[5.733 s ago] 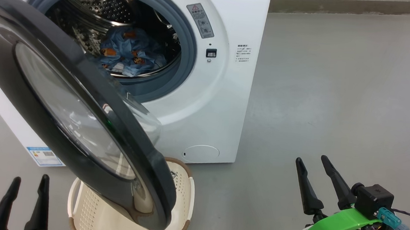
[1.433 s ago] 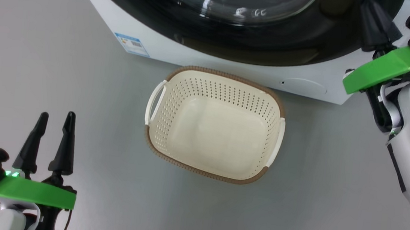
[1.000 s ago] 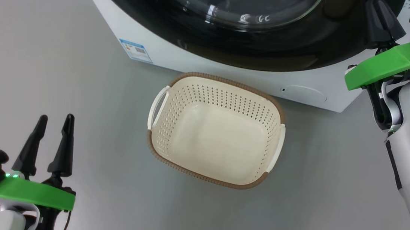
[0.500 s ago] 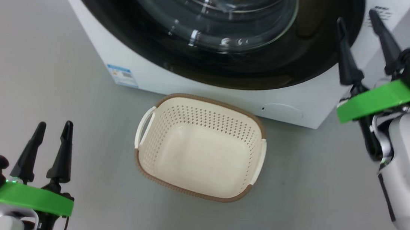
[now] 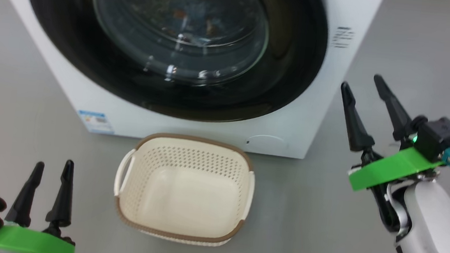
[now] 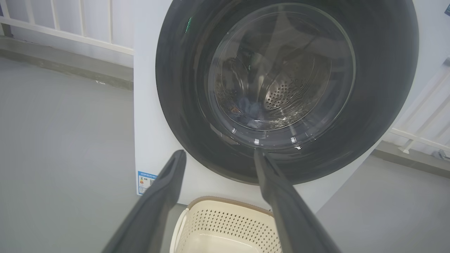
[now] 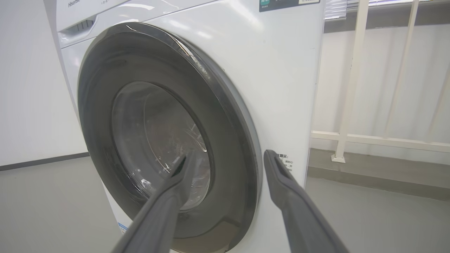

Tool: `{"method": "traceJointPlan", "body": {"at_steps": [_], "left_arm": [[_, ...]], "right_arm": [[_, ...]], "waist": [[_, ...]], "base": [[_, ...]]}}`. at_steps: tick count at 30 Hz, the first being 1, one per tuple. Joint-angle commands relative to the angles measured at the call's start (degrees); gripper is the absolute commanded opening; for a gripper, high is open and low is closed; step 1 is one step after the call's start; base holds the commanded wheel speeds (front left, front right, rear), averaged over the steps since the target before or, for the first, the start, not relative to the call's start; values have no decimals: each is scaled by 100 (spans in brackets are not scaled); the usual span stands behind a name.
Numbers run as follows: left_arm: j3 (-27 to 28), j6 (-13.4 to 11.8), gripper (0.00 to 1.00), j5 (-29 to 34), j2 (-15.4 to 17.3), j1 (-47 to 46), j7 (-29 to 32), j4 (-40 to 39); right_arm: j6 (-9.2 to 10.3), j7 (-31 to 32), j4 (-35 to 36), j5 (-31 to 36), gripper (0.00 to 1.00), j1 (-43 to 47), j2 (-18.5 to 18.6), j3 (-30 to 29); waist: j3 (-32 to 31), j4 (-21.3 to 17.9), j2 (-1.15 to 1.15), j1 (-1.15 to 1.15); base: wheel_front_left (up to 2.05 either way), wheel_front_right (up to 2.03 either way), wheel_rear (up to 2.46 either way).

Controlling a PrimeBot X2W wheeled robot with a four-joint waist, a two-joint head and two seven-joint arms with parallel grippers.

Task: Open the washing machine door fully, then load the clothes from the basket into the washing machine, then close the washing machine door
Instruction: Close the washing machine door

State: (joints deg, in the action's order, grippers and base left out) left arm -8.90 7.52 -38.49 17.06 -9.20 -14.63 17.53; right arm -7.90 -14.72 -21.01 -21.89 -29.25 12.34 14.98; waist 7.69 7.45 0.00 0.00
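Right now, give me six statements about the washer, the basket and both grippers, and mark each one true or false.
1. The washing machine door is shut against the washing machine. True.
2. The basket holds garments. False: it is empty.
3. The clothes lie inside the machine, behind the door's glass. True.
4. The right gripper clamps the door's black rim. False: it is open, holds nothing and is apart from the door.
5. The left gripper is shut. False: it is open and empty.
6. The basket stands on the floor in front of the machine. True.
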Motion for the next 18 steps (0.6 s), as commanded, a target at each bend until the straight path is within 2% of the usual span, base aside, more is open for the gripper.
{"method": "traceJointPlan", "body": {"at_steps": [1, 9, 18], "left_arm": [[258, -3, 100, 130, 160, -24, -37, -117], [347, -42, 100, 270, 96, 177, -37, -185], [349, -147, 100, 378, 42, 334, -37, -356]], "right_arm": [[42, -28, 198, -120, 100, 167, -46, 99], [42, -28, 282, -512, 100, 692, -63, 118], [42, -28, 291, -524, 100, 1276, -53, -17]], "waist": [[-363, -377, 0, 0], [-598, -703, 0, 0], [-767, -977, 0, 0]], "base": [[0, 0, 0], [0, 0, 0], [0, 0, 0]]}}
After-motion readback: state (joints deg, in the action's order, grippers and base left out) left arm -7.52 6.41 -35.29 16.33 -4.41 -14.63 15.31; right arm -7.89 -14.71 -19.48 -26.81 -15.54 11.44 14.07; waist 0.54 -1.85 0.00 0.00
